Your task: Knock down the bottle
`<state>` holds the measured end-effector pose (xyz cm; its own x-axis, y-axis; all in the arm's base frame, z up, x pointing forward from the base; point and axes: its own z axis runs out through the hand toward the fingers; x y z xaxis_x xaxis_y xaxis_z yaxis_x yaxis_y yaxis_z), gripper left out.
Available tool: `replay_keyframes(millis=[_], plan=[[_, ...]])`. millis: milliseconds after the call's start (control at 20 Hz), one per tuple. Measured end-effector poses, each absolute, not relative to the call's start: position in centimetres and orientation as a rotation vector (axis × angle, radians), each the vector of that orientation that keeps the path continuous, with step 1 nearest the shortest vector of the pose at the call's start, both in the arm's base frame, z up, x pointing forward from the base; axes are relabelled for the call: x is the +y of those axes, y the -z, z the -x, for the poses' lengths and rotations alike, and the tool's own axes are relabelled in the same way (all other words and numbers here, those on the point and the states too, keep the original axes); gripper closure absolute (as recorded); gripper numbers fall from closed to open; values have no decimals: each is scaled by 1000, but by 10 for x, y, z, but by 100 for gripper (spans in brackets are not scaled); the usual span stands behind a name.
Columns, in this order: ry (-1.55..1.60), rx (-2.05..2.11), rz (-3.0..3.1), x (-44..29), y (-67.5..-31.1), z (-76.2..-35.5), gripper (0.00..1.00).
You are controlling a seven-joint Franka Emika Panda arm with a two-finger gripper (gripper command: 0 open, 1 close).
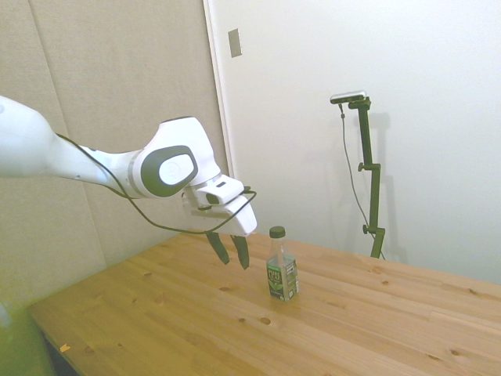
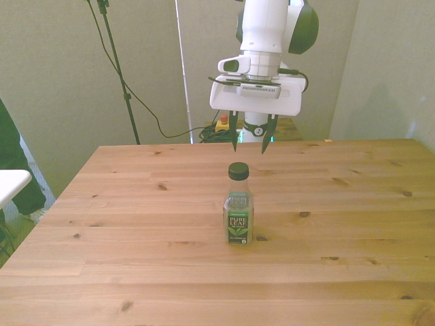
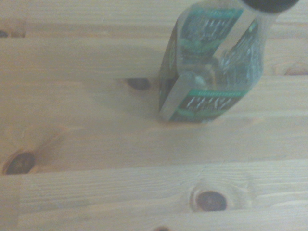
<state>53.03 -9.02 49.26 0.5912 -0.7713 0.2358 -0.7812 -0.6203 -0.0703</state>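
Note:
The bottle (image 1: 282, 266) (image 2: 238, 206) stands upright near the middle of the wooden table (image 2: 340, 231), clear plastic with a dark cap and a dark green label. My gripper (image 1: 229, 251) (image 2: 249, 140) hangs open in the air just behind the bottle, its fingertips at about cap height and apart from it, with nothing between the fingers. In the wrist view the bottle (image 3: 211, 62) is in the upper part of the frame from close by, upright on the planks.
A tangle of cables and a yellow box with a red button (image 2: 222, 124) lie on the floor behind the table. A white object (image 2: 10, 183) juts in at the front view's left edge.

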Motion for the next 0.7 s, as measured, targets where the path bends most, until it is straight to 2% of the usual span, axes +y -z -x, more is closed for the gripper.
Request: replay_keyframes(millis=[700], plan=[[-425,-1475,-2671,-101,-492,-612,100]])
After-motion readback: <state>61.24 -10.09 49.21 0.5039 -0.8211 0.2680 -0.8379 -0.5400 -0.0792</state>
